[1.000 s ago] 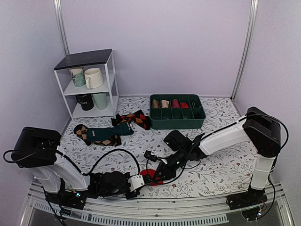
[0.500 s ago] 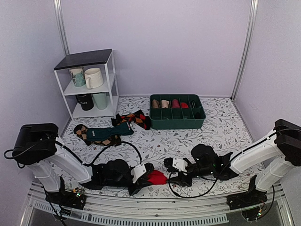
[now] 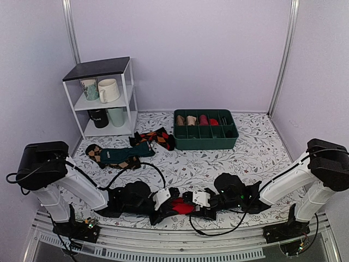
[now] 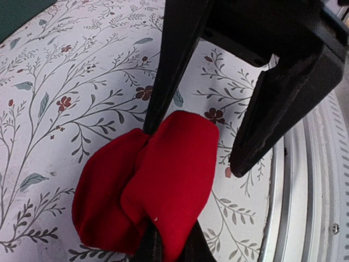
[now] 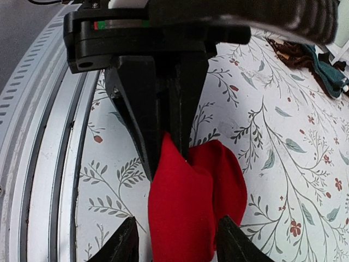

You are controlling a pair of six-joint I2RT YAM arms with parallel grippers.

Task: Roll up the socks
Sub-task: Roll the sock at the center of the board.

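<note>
The table [image 3: 245, 158], covered in a white cloth with a leaf-and-flower print, carried a white shelf rack [image 3: 98, 69] at its far left corner and a green tray [image 3: 206, 143] at the far middle. Between them, nearer the left, a teal sock [image 3: 125, 154] lay across argyle socks [image 3: 161, 137]. The red socks [image 3: 182, 206] sat bunched by the near edge.

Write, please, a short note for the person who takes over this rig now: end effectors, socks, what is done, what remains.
Left end effector: shut, pinching the red socks near the table's front edge.
Right end effector: open, straddling the socks without gripping.
Done: socks gathered into one lump.
Left: the lump looks loose, so the roll probably needs finishing.
</note>
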